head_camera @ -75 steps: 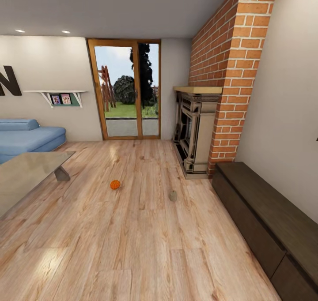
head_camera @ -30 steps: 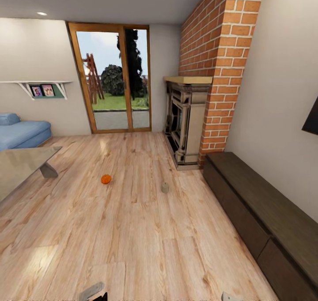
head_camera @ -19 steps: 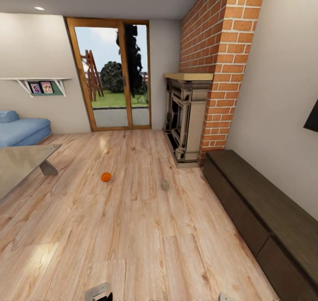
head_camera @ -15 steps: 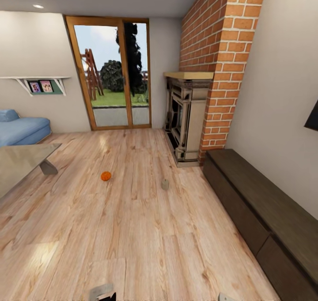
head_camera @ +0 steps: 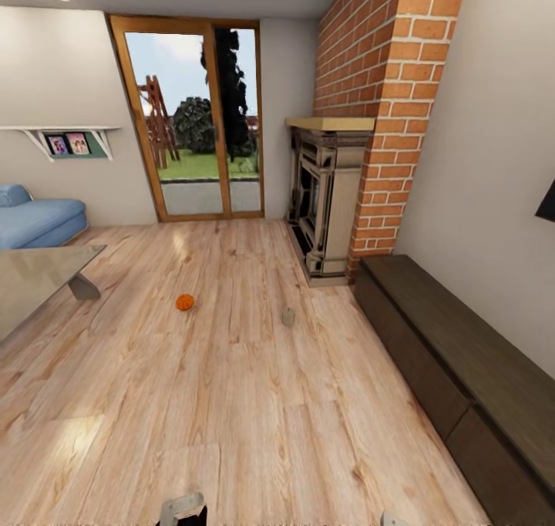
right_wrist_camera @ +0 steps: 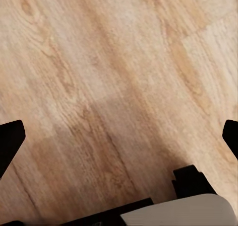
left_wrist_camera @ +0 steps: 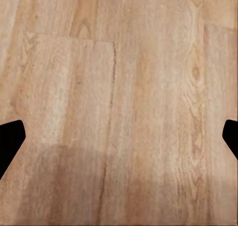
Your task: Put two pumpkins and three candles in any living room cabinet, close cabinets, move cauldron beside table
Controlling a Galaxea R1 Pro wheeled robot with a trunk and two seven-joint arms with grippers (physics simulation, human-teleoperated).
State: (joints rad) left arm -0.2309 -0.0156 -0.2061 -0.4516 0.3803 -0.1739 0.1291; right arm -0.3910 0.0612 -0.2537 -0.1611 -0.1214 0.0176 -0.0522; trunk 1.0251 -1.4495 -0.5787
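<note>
Living room, floor level; items listed relative to the pumpkin.

1. Sofa (head_camera: 38,219): blue, far to the pumpkin's left, against the wall.
2. Table (head_camera: 35,279): glass top, left of the pumpkin, its near corner well apart from it.
3. Left pincer (left_wrist_camera: 119,136): spread wide over bare floor (head_camera: 254,402), nothing between the tips. A grey part of that arm pokes in at the head view's bottom edge, well short of the pumpkin.
4. Pumpkin (head_camera: 184,302): one, orange, on open floor ahead and slightly left of the robot; judged nearer the left arm.
5. Candle (head_camera: 288,317): small grey stub, probably a candle, standing right of the pumpkin, apart from it, toward the cabinet.
6. Fireplace (head_camera: 327,194): beyond and right of the pumpkin, at the foot of the brick column.
7. Right pincer (right_wrist_camera: 119,136): spread wide over bare floor, holding nothing.
8. Cabinet (head_camera: 462,379): long, dark, far right along the wall, drawers shut; long axis runs away from the robot.

Room: wide bare floor on every side of the pumpkin. Judgement: drive forward before any reach.
</note>
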